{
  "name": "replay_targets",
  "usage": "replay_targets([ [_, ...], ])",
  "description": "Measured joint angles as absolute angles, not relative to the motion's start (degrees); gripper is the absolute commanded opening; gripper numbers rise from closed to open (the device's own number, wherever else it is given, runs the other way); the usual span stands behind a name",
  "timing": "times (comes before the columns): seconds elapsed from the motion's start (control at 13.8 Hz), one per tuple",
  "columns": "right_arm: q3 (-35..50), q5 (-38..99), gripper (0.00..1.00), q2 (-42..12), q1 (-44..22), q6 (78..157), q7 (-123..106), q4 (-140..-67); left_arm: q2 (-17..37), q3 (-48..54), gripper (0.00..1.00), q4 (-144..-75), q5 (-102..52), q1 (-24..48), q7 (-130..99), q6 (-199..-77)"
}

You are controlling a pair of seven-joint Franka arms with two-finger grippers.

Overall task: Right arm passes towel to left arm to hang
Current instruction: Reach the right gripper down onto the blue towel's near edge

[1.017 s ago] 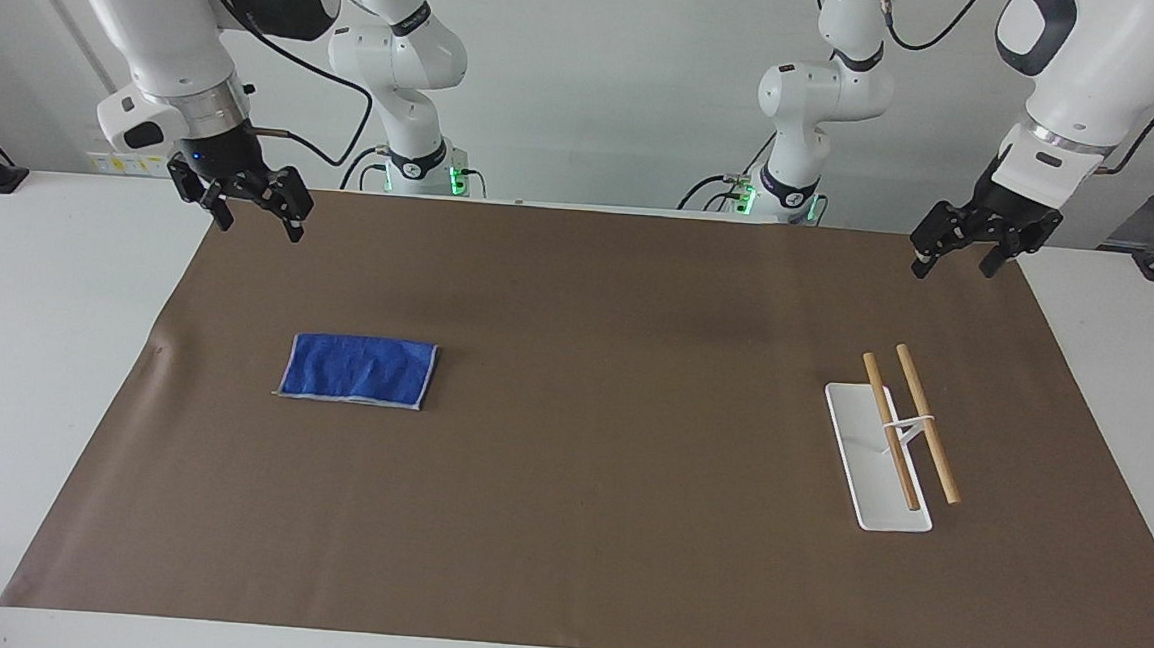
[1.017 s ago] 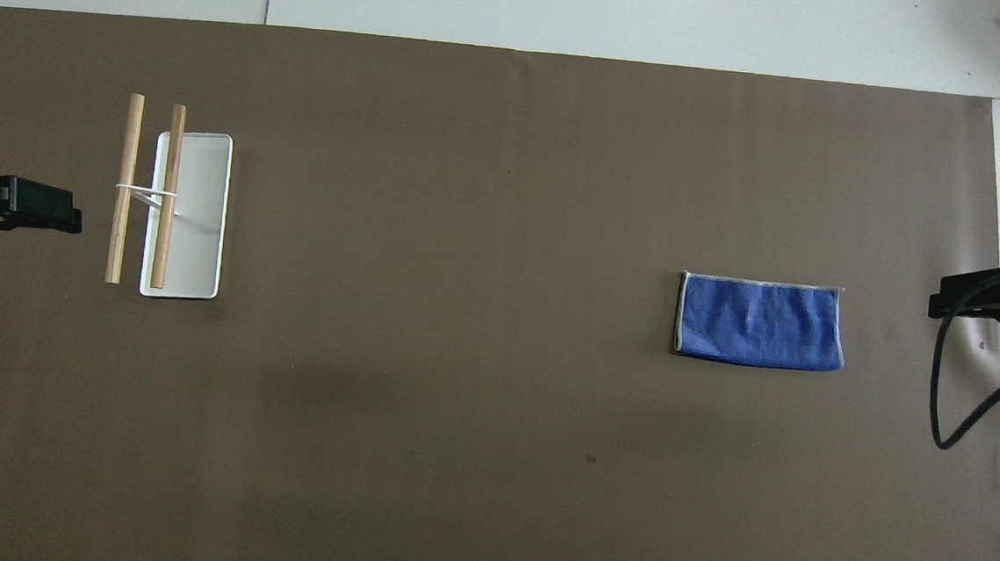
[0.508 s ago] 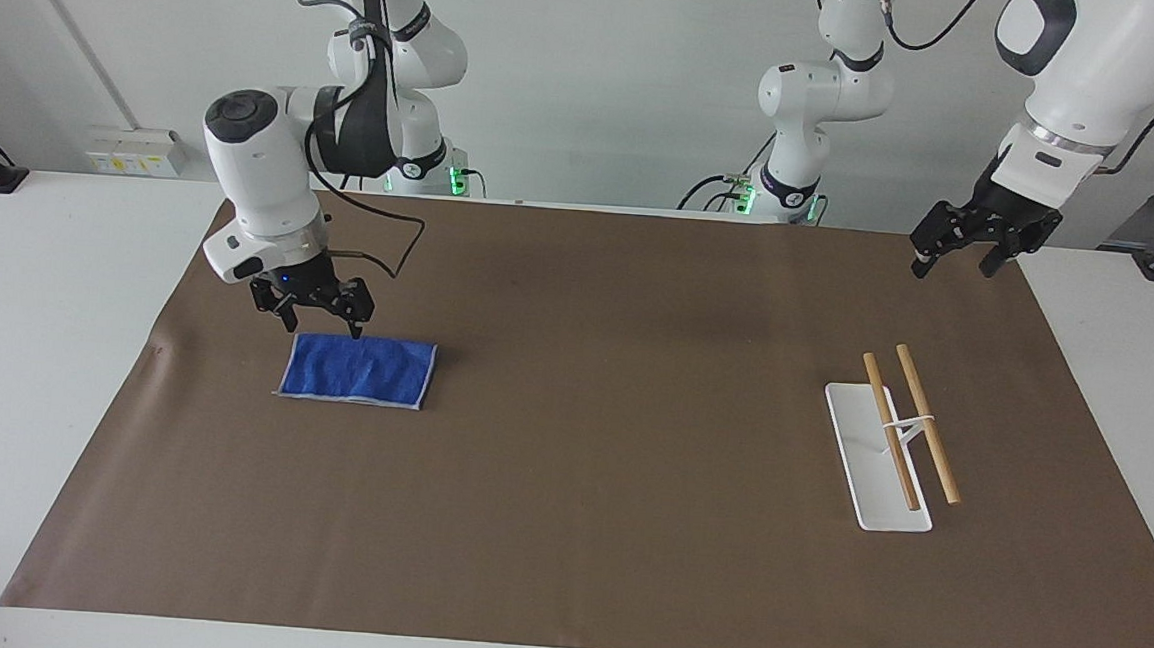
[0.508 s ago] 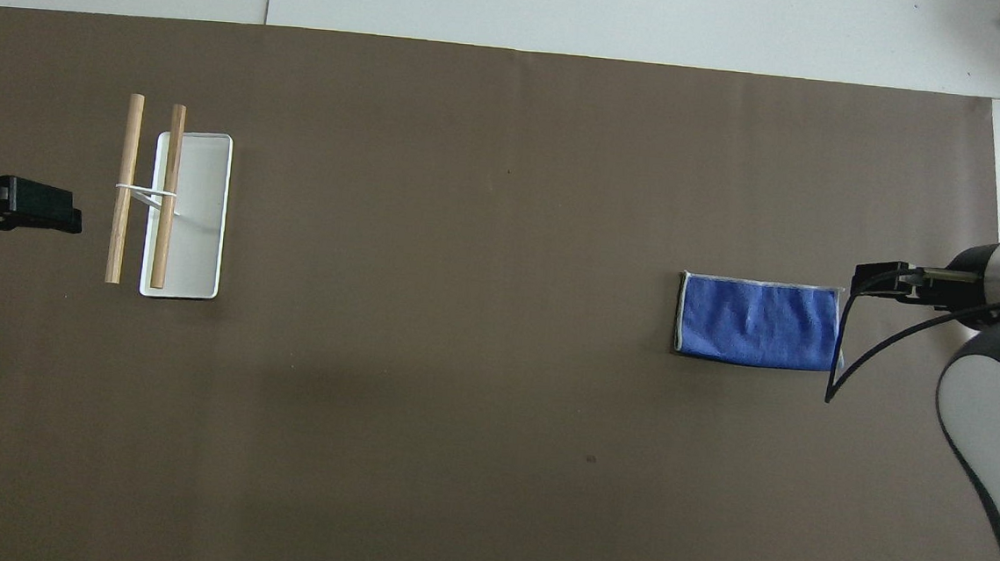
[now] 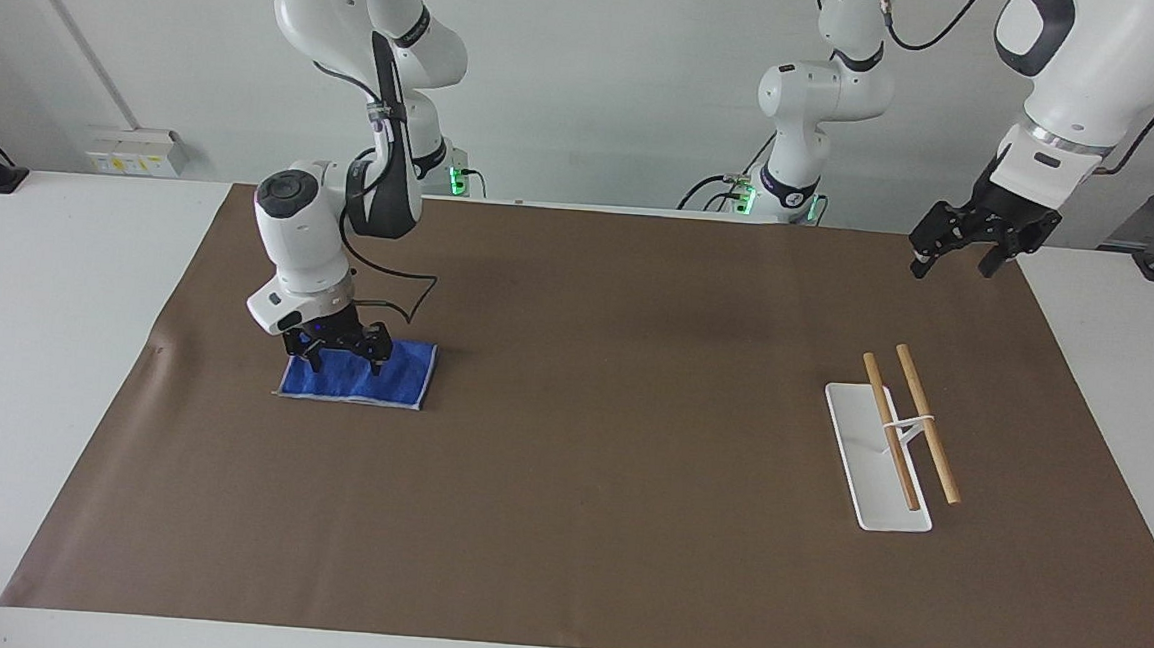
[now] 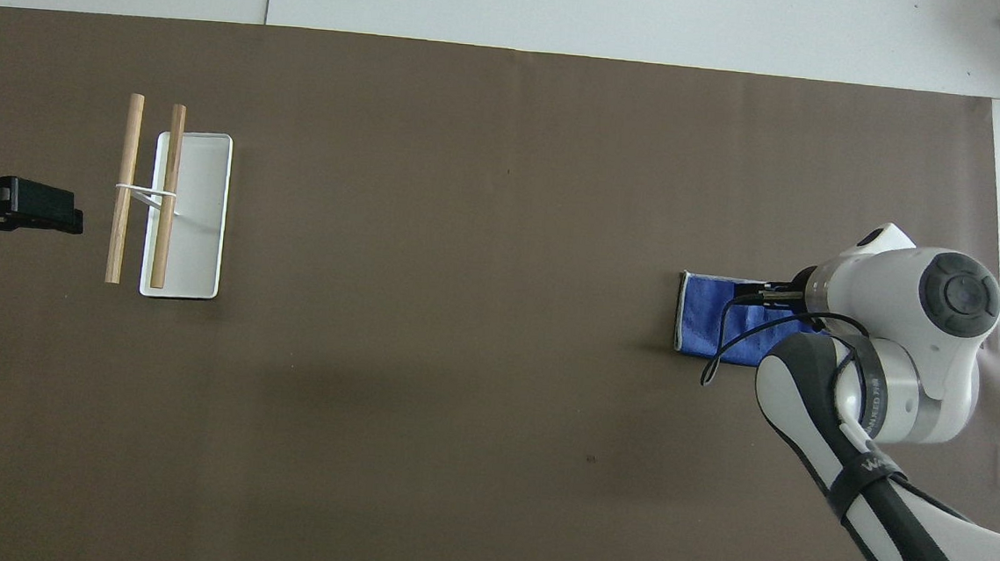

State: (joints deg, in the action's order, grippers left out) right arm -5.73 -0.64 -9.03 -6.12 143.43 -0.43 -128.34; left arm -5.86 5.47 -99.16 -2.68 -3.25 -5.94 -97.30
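The blue towel (image 5: pixel 373 380) lies flat on the brown mat, toward the right arm's end of the table. My right gripper (image 5: pixel 347 357) is down on the part of the towel farther from the robots, fingers spread and open, tips at the cloth. In the overhead view the right arm's wrist (image 6: pixel 902 317) covers about half of the towel (image 6: pixel 704 317). My left gripper (image 5: pixel 952 259) waits open in the air over the mat's edge at the left arm's end; it also shows in the overhead view (image 6: pixel 34 204).
A hanging rack with a white base (image 5: pixel 877 493) and two wooden bars (image 5: pixel 926 426) stands toward the left arm's end; it also shows in the overhead view (image 6: pixel 195 233). The brown mat (image 5: pixel 577 484) covers most of the white table.
My right arm has swung from the mat's corner near its base out and down onto the towel. The towel, the rack and the left arm have not moved.
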Motion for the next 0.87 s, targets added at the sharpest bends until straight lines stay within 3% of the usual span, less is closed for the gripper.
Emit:
replay_targets([
  [0.73, -5.77, 3.31, 1.00, -9.13, -4.19, 146.59, -8.27, -132.00, -5.94, 5.48, 1.00, -99.31, -2.68, -3.25, -5.95, -97.30],
  [0.8, -5.78, 3.31, 0.90, -9.19, -4.05, 146.73, -8.48, -132.06, -5.95, 5.50, 1.00, -99.33, -2.68, -3.25, -5.95, -97.30],
  [0.87, -5.78, 3.31, 0.67, -9.27, -4.02, 146.75, -8.74, -132.09, -5.97, 5.50, 1.00, -99.35, -2.68, -3.25, -5.95, -97.30],
])
